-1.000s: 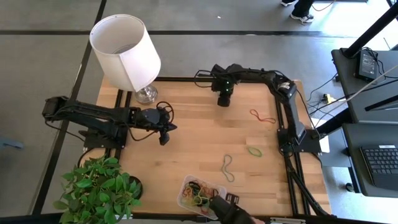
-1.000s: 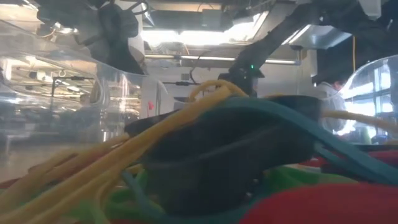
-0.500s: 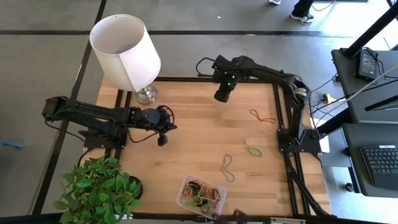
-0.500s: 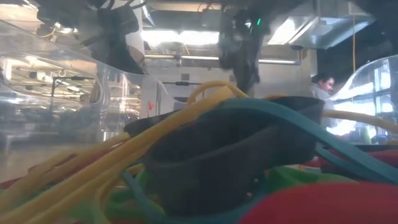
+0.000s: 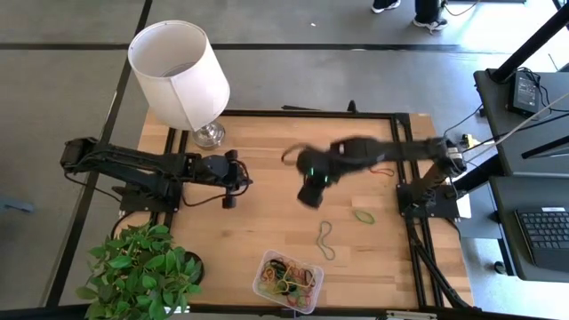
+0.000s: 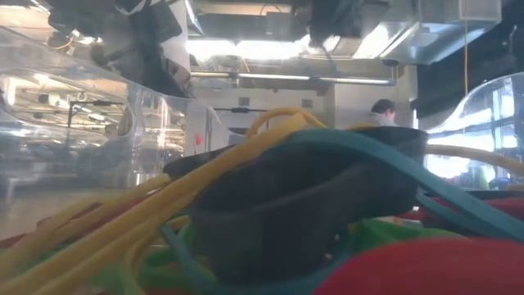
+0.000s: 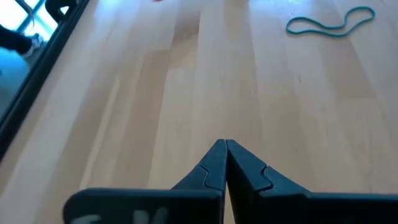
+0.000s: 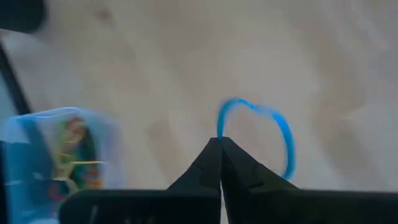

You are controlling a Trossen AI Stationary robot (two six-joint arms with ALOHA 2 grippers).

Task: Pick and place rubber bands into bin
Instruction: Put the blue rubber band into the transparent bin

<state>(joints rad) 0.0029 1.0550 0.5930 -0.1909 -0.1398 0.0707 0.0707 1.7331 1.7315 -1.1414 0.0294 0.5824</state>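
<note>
Right gripper (image 5: 310, 197) is out over mid-worktop (image 5: 276, 169), arm stretched in from the right edge. My wrist cam shows its fingers (image 8: 214, 163) pressed together. A blue band (image 8: 273, 134) shows by the tips; whether they touch or hold it I can't tell, that picture is blurred. A blue-green band seen from above (image 5: 326, 239) sits near the gripper, on the bin side.

Left gripper (image 5: 228, 199) hangs over the left part of the worktop, near the lamp (image 5: 178, 73). Fingers (image 7: 214, 167) together there too, empty. Its cam catches the blue-green band farther off (image 7: 331, 23).

Bin (image 5: 286, 278) is at the near edge of the worktop, beside the plant (image 5: 142, 271), with a tangle of coloured bands inside. The low cam looks straight into that pile: yellow bands (image 6: 123, 221), a black one (image 6: 311, 197), green and red underneath.

Loose on the worktop besides the blue-green one: a green band (image 5: 364, 216) right of the gripper, and a red band (image 5: 377, 167) near the right arm. All three are well apart from the bin.

A person (image 6: 381, 111) stands in the room behind.
</note>
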